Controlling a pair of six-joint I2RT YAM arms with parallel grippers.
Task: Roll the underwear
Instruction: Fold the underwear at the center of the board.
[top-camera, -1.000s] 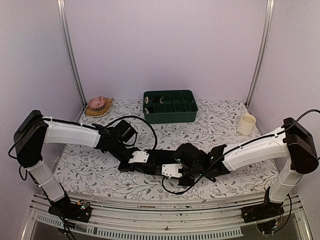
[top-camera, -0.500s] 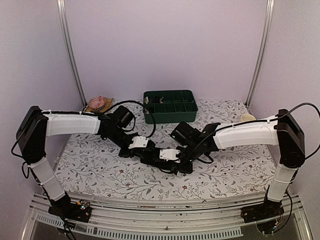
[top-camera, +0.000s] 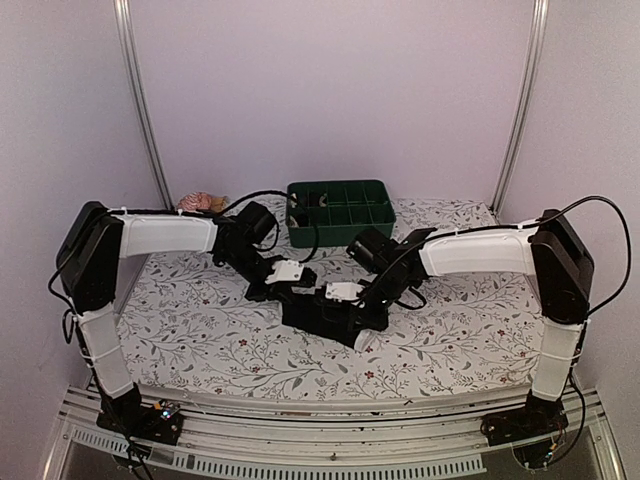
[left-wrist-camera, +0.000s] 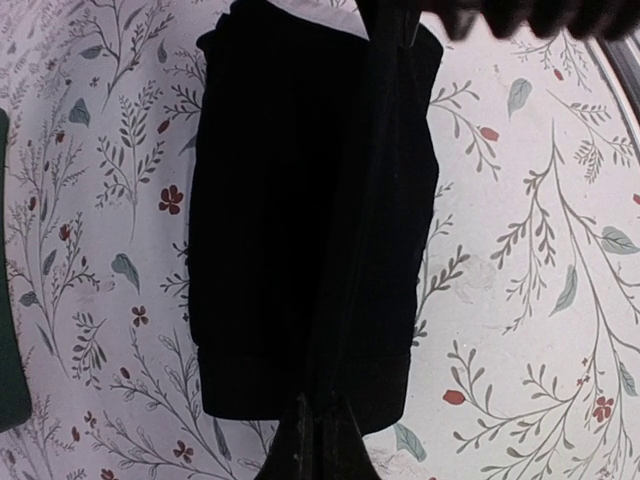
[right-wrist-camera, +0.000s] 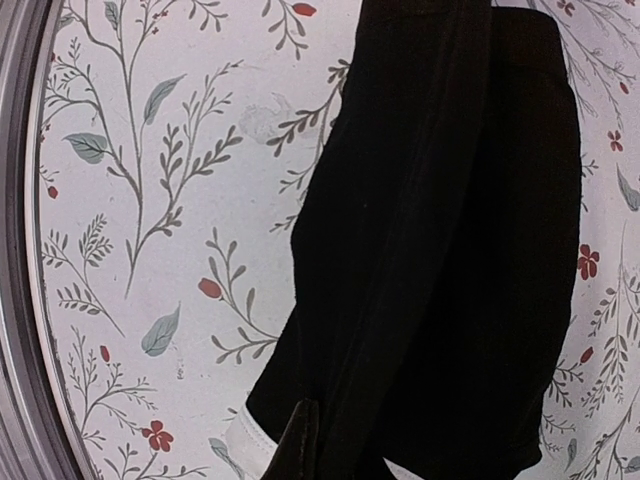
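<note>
Black underwear (top-camera: 325, 318) with a white waistband (right-wrist-camera: 243, 437) lies at the middle of the table, pulled up into a ridge between my two grippers. My left gripper (top-camera: 302, 290) is shut on its far left edge. The left wrist view has that gripper (left-wrist-camera: 320, 425) pinching the fabric (left-wrist-camera: 300, 200), a fold running away from the tips. My right gripper (top-camera: 346, 304) is shut on the underwear a little to the right. In the right wrist view only one of its fingers (right-wrist-camera: 305, 440) shows against the cloth (right-wrist-camera: 470, 250).
A green compartment tray (top-camera: 340, 212) stands at the back centre, just behind both wrists. A pink object (top-camera: 200, 203) sits at the back left. The floral tablecloth (top-camera: 200, 320) stretches left and right of the underwear. The table's near edge rail (right-wrist-camera: 15, 300) shows in the right wrist view.
Both arms have reached away from the near edge, carrying the underwear towards the table's middle and the green tray. The grippers have stayed about as far apart.
</note>
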